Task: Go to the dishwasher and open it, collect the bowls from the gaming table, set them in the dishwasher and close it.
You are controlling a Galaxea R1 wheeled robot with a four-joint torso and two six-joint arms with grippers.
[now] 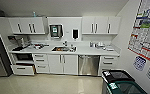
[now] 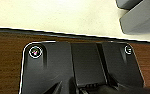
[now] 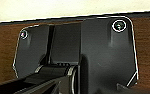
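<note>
A kitchenette seen from the head camera: the dishwasher [image 1: 88,65], steel door closed, sits under the white tabletop [image 1: 91,51] between white cabinet fronts, right of the sink [image 1: 61,49]; whether either hand is apart or together cannot be told

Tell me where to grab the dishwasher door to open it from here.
Likely at the top edge of the dishwasher, just under the white counter: the steel front is shut and flush with the cabinets, and a handle looks to run across the top. Come at it straight from the front; the handle's exact shape is too blurred to tell.
</note>
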